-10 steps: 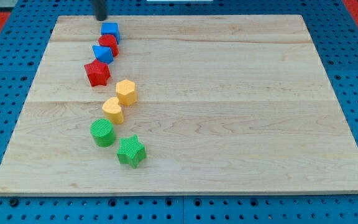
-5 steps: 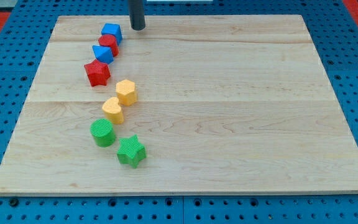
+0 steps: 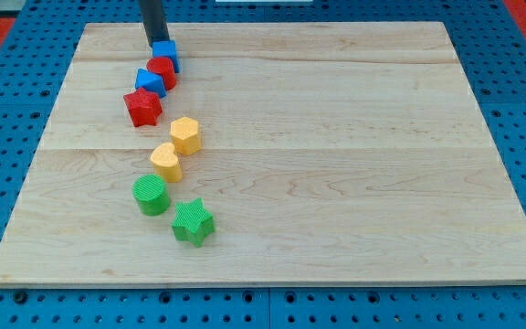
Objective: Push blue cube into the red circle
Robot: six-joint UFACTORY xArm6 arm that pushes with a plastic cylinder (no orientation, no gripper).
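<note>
Tip behind the blue cube, red circle beyond.
The tip (image 3: pixel 154 45) touches the blue cube (image 3: pixel 165 52) from the view's top-left; the red circle (image 3: pixel 161 69) touches its lower side. No gripper fitted.

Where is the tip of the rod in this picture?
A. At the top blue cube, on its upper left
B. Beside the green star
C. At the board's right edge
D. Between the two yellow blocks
A: my tip sits against the upper left of the top blue cube, far from the green star and the yellow blocks.
</note>
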